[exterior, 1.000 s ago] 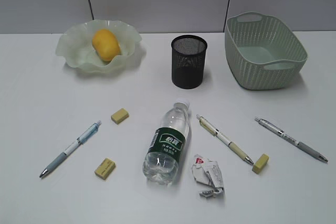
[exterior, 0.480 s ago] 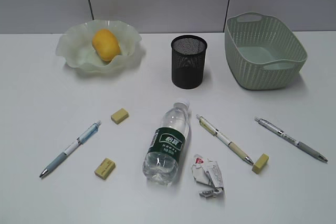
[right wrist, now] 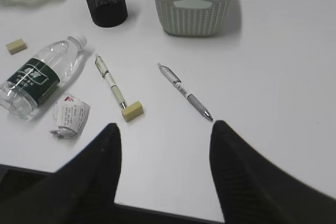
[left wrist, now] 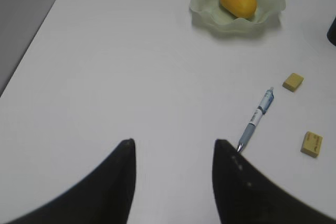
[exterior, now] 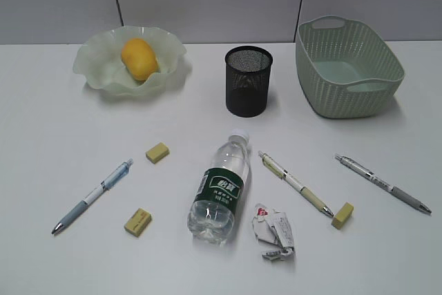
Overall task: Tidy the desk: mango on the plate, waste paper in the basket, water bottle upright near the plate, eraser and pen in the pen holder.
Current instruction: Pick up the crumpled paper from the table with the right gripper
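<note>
- The mango (exterior: 139,59) already lies inside the ruffled pale green plate (exterior: 97,70) at the far left of the table (exterior: 55,143), so this part of the task looks done.
- The water bottle (exterior: 219,190) lies on its side in the near middle, cap toward the black mesh pen holder (exterior: 248,81); it must still be stood up near the plate.
- The waste paper (exterior: 274,233) sits just to the right of the bottle's base, well apart from the sage-green basket (exterior: 347,67) at the far right.
- Three pens are flat on the table: one near left (exterior: 92,195), one right of the bottle (exterior: 295,183), one further right (exterior: 383,184). Three yellow erasers (exterior: 157,152) are scattered; one (exterior: 342,215) lies at the tip of the middle pen.
- The left gripper (left wrist: 173,153) hovers above bare table, left of the blue pen (left wrist: 255,120); its fingers stand apart and hold nothing.
- The right gripper (right wrist: 164,140) hangs above the near edge, fingers apart and empty, the grey pen (right wrist: 185,92) just beyond.
- Compared with the earlier exterior pictures, no object has changed its place, and no arm appears in that view.
</note>
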{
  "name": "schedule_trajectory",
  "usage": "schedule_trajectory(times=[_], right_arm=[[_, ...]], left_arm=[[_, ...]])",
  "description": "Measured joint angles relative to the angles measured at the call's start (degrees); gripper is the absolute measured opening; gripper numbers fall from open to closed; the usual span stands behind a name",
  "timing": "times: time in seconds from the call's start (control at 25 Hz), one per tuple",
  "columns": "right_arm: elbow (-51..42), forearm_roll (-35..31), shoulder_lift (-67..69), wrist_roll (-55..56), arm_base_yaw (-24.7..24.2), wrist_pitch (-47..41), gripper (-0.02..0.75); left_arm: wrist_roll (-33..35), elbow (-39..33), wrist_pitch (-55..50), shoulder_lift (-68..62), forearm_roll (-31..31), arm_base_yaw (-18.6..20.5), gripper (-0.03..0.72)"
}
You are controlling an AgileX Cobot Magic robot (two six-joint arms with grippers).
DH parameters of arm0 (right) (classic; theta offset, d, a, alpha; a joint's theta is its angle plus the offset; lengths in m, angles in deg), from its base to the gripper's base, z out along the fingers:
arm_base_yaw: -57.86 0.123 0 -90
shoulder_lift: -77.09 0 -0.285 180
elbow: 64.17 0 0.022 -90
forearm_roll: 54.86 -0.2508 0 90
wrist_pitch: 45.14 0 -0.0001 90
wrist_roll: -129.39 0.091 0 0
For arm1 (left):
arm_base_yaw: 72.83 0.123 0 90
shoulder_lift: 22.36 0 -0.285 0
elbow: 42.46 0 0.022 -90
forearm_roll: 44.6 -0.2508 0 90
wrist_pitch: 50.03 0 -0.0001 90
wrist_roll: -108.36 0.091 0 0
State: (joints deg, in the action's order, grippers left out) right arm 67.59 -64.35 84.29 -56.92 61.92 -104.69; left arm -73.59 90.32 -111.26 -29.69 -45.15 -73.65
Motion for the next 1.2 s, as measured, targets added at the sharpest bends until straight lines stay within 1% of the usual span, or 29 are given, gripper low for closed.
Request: schedule_trajectory(times=[0.08, 0.2, 0.36, 0.48, 0.8, 0.96, 1.04, 1.12, 1.2], right_arm=[[1.52, -0.34, 0.71, 0.06, 0.00, 0.13, 0.435], [4.60, -1.52, 6.59, 0.55, 0.00, -1.51, 0.435], [8.34, -2.79, 18.82, 0.88, 0.00, -7.28, 0.435], [10.75, -3.07, 27.25, 1.15, 0.00, -9.40, 0.435], [15.42, -3.32, 44.10, 2.95, 0.00, -9.67, 0.439], [16.85, -4.13, 49.70, 3.66, 0.00, -9.09, 0.495], [17.11, -5.42, 52.19, 3.84, 0.08, -8.89, 0.509], [17.11, -6.15, 54.53, 4.10, 1.27, -8.44, 0.513], [17.11, -6.18, 57.54, 5.17, 3.98, -6.08, 0.513]], left_arm=[[0.00, 0.00, 0.00, 0.00, 0.00, 0.00, 0.356], [0.00, 0.00, 0.00, 0.00, 0.00, 0.00, 0.340], [0.00, 0.00, 0.05, 0.00, 0.00, 0.00, 0.328], [0.00, 0.00, 0.05, 0.00, 0.00, 0.00, 0.328], [0.00, 0.00, 0.05, 0.00, 0.00, 0.00, 0.328], [0.00, 0.00, 0.05, 0.00, 0.00, 0.00, 0.325], [0.00, 0.00, 0.05, 0.00, 0.00, 0.00, 0.318], [0.00, 0.00, 0.05, 0.00, 0.00, 0.00, 0.310], [0.00, 0.00, 0.05, 0.00, 0.00, 0.00, 0.307]])
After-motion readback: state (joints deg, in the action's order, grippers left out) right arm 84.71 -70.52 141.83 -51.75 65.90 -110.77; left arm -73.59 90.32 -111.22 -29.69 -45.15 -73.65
